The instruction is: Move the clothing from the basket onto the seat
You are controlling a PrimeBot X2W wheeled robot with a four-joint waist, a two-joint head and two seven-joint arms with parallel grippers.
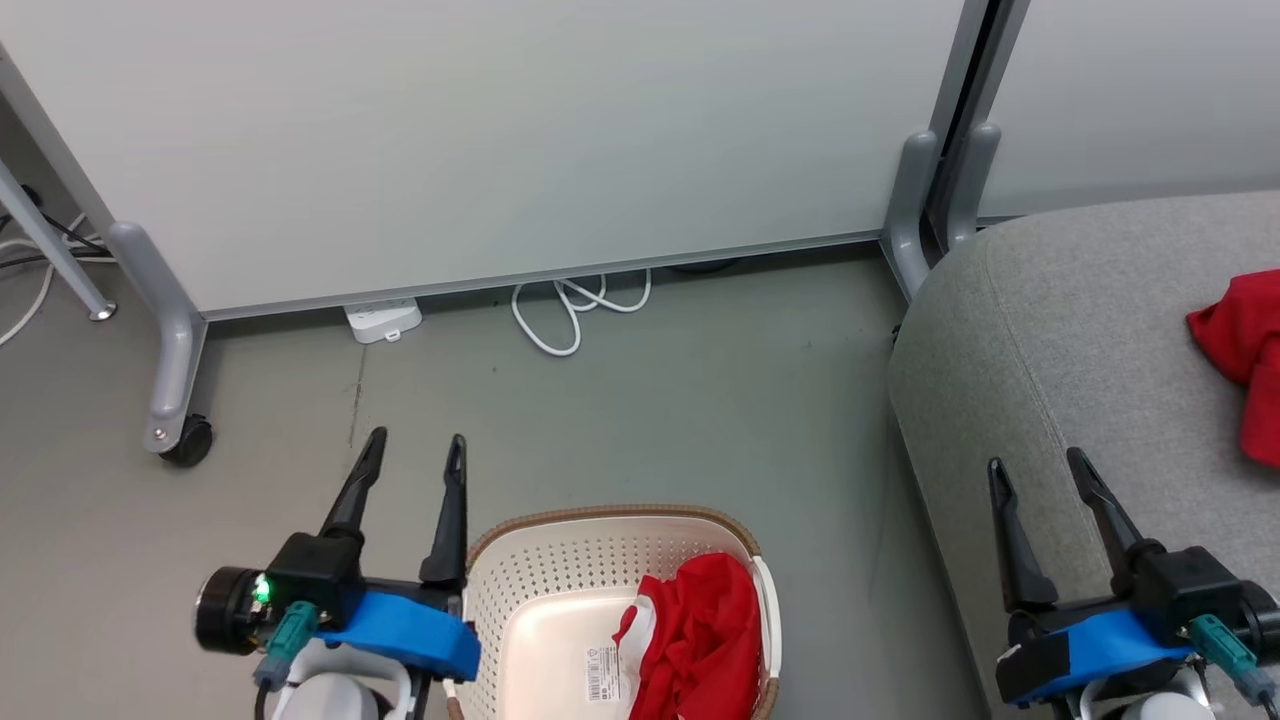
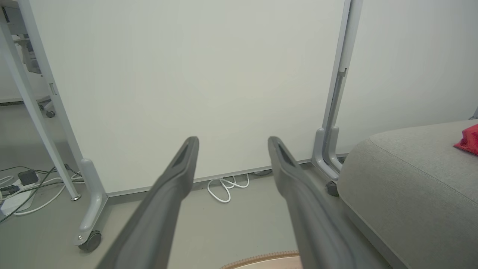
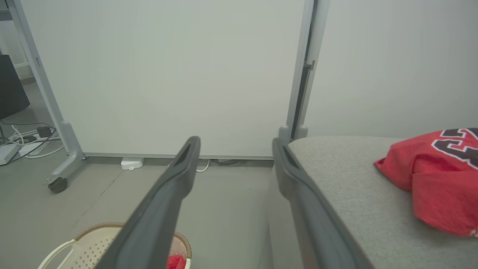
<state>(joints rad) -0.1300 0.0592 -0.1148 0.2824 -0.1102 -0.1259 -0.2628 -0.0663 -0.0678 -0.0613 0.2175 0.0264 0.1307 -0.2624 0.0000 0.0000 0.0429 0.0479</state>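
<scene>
The cream perforated basket (image 1: 560, 570) with a brown rim stands on the floor at the bottom centre, a red garment with white trim (image 1: 700, 640) crumpled in its right half. A second red garment, a jersey with dark numbers (image 3: 440, 186), lies on the grey seat (image 1: 1080, 350) at the right. My left gripper (image 1: 415, 450) hangs open just left of the basket, nothing between its fingers. Over the seat's left edge my right gripper (image 1: 1040, 465) is open and empty too.
A white partition panel (image 1: 500, 140) on castor feet (image 1: 185, 435) stands behind. A white power strip (image 1: 383, 320) and coiled white cable (image 1: 575, 310) lie at its base. More cables (image 2: 22, 185) lie far left. Grey floor spreads between basket and panel.
</scene>
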